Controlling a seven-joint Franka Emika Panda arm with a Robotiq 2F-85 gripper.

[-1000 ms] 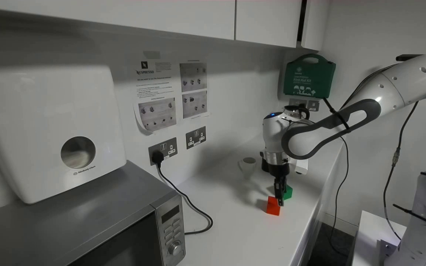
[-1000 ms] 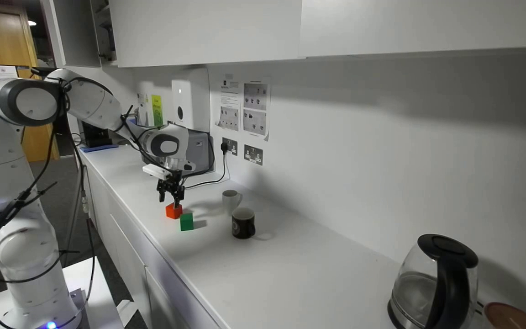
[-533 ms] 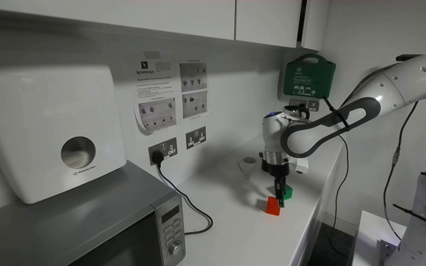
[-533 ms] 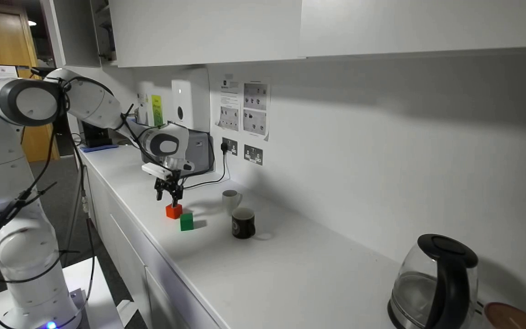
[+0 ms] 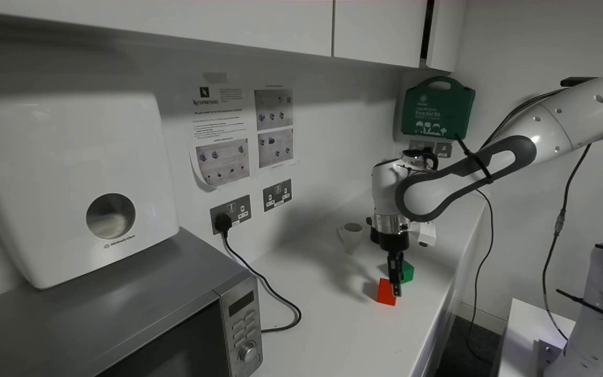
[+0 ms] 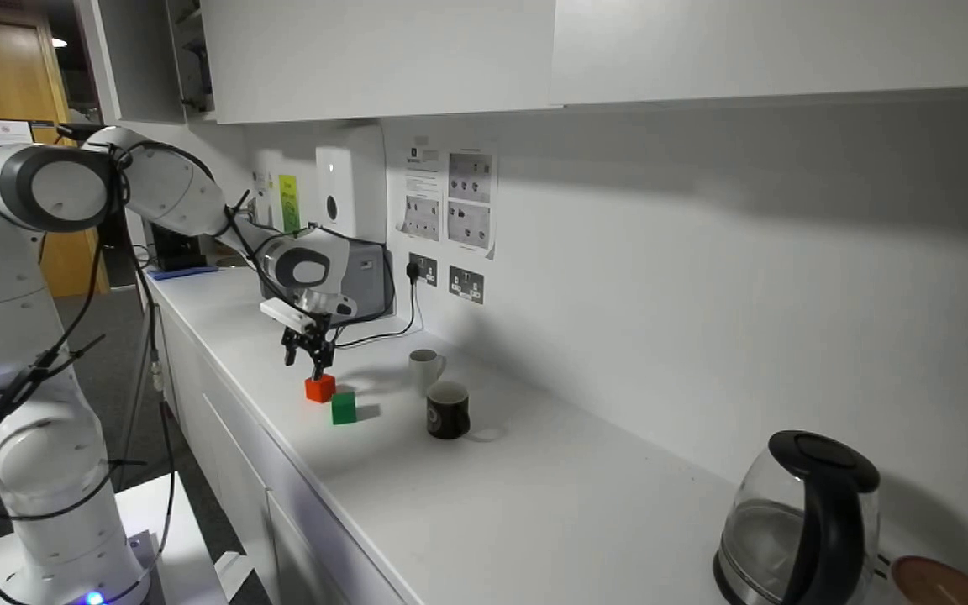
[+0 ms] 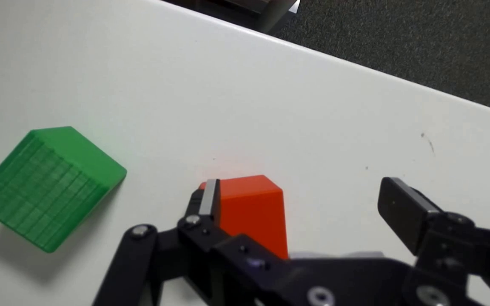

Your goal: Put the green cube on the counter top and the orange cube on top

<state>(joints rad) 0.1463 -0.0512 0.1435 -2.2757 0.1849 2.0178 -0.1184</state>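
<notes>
The orange cube and the green cube sit apart on the white counter top. Both also show in an exterior view, the orange cube a little behind the green cube. My gripper is open and empty, low over the orange cube. In the wrist view my gripper has its left finger in front of the left part of the orange cube; its right finger is well clear. I cannot tell whether the left finger touches. The green cube lies left of both fingers.
A pale mug and a dark mug stand near the cubes, toward the wall. A kettle stands further along. A microwave with a black cable is at the far end. The counter's edge is close by.
My gripper has shifted slightly away from the green cube and a touch lower over the orange cube, its fingers staying open. The cubes have not moved.
</notes>
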